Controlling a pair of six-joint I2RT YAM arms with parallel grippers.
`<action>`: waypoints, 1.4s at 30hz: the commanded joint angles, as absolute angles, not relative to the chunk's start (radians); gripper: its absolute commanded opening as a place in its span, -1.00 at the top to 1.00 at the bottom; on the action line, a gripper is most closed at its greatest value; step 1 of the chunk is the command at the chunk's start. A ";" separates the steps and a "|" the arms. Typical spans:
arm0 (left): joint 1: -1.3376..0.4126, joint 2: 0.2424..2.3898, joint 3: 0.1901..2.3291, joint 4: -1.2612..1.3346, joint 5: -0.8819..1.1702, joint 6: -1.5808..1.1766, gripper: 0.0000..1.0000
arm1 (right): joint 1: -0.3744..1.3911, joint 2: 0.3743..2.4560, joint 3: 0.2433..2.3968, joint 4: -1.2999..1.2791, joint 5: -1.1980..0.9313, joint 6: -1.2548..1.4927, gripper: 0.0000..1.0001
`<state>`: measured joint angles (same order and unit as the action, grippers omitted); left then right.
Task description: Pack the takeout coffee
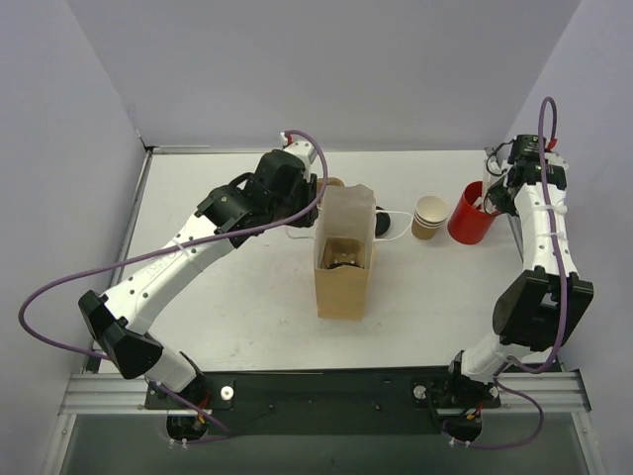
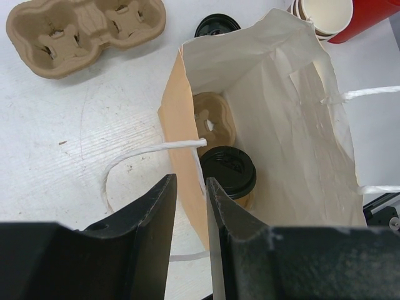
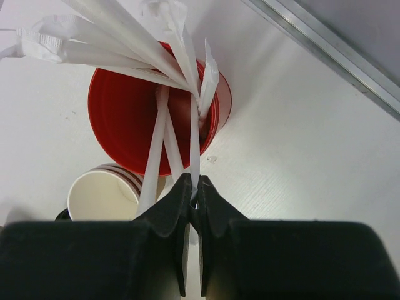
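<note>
The takeout coffee (image 2: 228, 170), a kraft cup with a black lid, stands inside the open paper bag (image 2: 281, 112) in a pulp carrier (image 2: 209, 122). From above it shows as a dark disc (image 1: 342, 255) in the bag (image 1: 344, 292). My left gripper (image 2: 190, 181) is part open, its fingers astride the bag's left wall beside the white string handle, and sits at the bag's rear left rim (image 1: 316, 203). My right gripper (image 3: 195, 182) is shut on a white wrapped stick (image 3: 195, 144) that rises from the red cup (image 3: 125, 112) at the far right (image 1: 473, 213).
A stack of pale lidless cups (image 1: 429, 216) stands left of the red cup. A loose black lid (image 2: 217, 25) lies behind the bag. A second pulp carrier (image 2: 84, 31) lies on the table just behind and left of the bag. A metal rail (image 3: 337, 50) edges the table beyond the red cup.
</note>
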<state>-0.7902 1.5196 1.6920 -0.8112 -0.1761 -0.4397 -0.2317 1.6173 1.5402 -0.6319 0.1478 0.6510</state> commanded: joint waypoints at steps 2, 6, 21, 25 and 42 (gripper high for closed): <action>-0.769 1.483 1.690 -0.772 -0.152 -0.428 0.28 | -0.206 1.579 1.600 -0.693 0.218 0.637 1.00; -0.758 1.485 1.689 -0.772 -0.138 -0.428 0.28 | -0.189 1.565 1.626 -0.710 0.239 0.623 1.00; -0.744 1.482 1.706 -0.770 -0.092 -0.425 0.28 | -0.187 1.462 1.784 -0.784 0.226 0.597 1.00; -0.739 1.483 1.720 -0.773 -0.077 -0.423 0.28 | -0.186 1.439 1.831 -0.810 0.215 0.588 1.00; -0.735 1.473 1.733 -0.788 -0.081 -0.445 0.28 | -0.192 1.280 1.848 -0.842 -0.064 0.620 1.00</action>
